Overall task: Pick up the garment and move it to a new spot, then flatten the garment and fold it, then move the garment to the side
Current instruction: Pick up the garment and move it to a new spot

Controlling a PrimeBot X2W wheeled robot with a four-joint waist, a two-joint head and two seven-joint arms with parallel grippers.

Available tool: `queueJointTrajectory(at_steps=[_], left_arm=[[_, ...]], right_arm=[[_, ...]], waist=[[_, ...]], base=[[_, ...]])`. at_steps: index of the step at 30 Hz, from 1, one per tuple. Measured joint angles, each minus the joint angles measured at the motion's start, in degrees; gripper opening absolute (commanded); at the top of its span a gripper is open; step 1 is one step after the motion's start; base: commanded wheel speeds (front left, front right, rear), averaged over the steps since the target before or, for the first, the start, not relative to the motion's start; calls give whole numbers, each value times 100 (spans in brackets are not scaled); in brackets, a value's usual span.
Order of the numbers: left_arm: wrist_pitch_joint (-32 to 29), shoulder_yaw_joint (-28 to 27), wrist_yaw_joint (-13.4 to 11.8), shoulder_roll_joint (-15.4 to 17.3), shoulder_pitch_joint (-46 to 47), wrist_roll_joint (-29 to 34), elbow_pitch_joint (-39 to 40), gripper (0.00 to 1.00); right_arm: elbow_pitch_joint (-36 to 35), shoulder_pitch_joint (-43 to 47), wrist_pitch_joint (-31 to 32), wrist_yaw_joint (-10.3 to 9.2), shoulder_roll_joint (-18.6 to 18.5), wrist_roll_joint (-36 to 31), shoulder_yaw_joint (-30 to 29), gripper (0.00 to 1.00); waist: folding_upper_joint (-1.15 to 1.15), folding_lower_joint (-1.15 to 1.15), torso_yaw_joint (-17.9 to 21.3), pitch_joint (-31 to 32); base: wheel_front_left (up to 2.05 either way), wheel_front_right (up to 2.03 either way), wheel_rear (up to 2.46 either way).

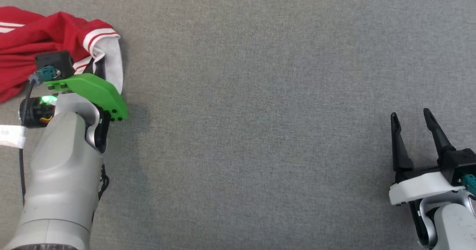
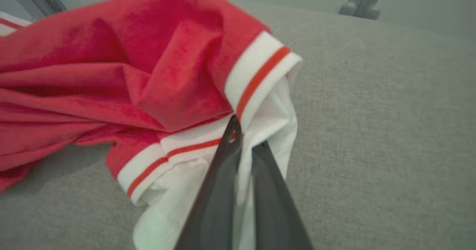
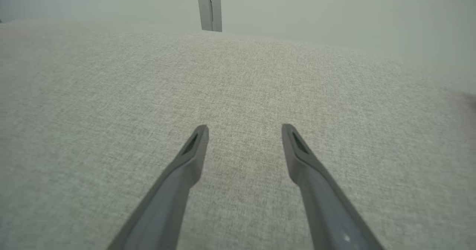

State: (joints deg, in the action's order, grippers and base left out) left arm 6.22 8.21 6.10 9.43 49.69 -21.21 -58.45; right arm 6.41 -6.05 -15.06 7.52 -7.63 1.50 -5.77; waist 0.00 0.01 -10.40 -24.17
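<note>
Two left claw (image 2: pixel 247 131) fingers (image 2: pixel 219 175) pinch the garment's (image 2: pixel 148 75) white edge at their tips, apparently to lift it; right claw (image 1: pixel 410 114) spread.

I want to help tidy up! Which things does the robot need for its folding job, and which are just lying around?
For the job:
red garment, bunched up
left gripper, shut on the garment's white edge
right gripper, open, holding nothing

Just lying about:
grey table cover
metal post beyond the table's edge

Cloth garment (image 2: pixel 111 75), matt woven surface (image 1: pixel 260 131).
</note>
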Motion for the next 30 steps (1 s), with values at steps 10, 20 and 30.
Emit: queueJointTrajectory(at_steps=[10,20,30], left_arm=[[-199,391,101,-144,-747,-190,2247,0],[-2147,938,-137,-276,-2137,-730,6738,0],[-3221,1200,-595,-482,-2613,-1704,8153,0]], right_arm=[[153,424,0,0,324,19,-55,100],[180,848,0,0,460,86,-264,100],[207,840,0,0,470,310,-256,100]], waist=[[0,-1,58,1015],[0,-1,526,1801],[0,-1,1318,1984]], base=[[0,0,0],[0,0,0],[0,0,0]])
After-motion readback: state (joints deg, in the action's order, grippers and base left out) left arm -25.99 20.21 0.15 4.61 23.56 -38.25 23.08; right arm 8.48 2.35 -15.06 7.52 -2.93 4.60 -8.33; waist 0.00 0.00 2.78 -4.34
